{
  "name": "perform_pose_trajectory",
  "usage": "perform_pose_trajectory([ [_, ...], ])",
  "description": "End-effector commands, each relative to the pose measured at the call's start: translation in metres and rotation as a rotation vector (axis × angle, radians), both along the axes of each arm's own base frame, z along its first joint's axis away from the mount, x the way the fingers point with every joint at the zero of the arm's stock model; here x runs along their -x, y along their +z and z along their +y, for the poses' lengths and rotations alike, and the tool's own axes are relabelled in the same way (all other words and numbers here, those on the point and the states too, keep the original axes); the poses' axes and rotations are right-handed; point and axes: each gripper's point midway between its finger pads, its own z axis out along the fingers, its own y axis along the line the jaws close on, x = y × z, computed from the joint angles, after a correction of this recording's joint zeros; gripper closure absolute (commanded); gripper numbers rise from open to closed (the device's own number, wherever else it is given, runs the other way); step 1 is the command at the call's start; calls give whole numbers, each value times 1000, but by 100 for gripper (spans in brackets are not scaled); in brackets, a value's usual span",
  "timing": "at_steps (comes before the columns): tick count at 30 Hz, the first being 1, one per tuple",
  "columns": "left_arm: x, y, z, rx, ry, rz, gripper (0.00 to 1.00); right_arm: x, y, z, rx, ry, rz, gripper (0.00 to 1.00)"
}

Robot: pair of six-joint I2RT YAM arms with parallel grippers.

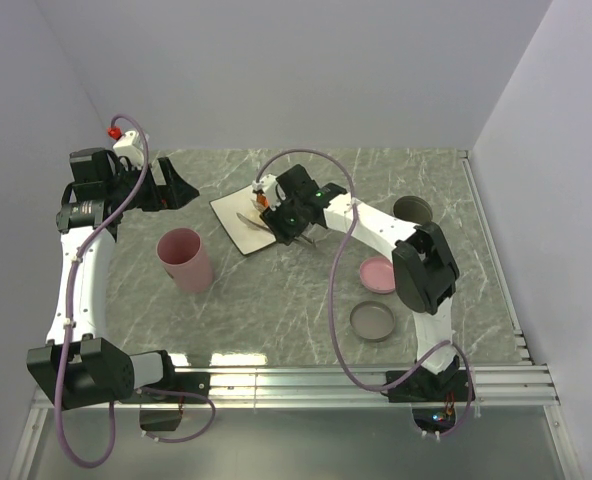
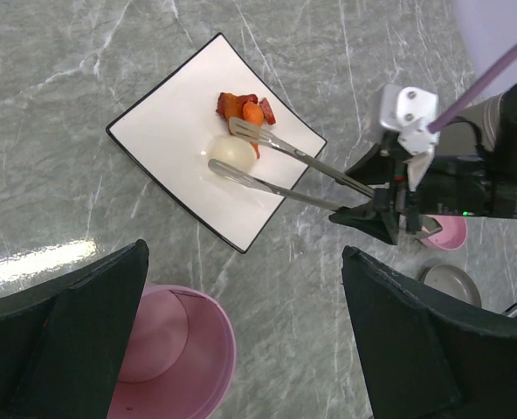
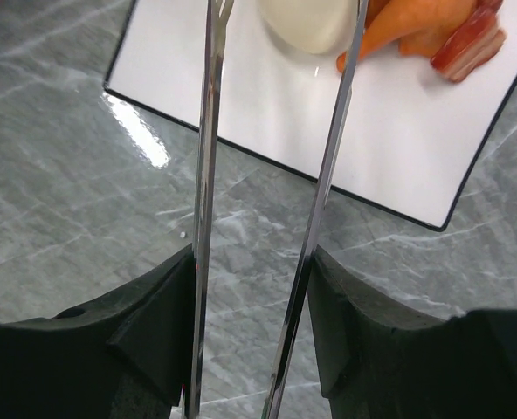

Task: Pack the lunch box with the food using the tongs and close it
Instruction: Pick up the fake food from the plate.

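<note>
R end effector (image 3: 251, 292) clamping tongs (image 3: 208, 131), over plate (image 3: 389, 157)

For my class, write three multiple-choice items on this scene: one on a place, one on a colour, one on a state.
1. The white ball lies: A on a tray; B on the square plate; C in a basket.
2. The tall cup is: A green; B blue; C pink.
3. The tongs are: A lying loose; B gripped by the right gripper; C snapped in two.
Answers: 1 B, the ball rests on the plate beside the orange pieces; 2 C, its wall and rim are pink; 3 B, both arms run into its grip.
</note>
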Motion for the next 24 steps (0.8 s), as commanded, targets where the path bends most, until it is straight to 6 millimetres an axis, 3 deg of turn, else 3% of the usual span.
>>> perform_pose_trajectory([
  [1,-5,21,-2,-12,-28,-73,2,-19,12,1,-20,-11,-52,43],
  [24,-4,15,-2,-7,-30,-59,2,-15,-16,1,3,-1,26,46],
])
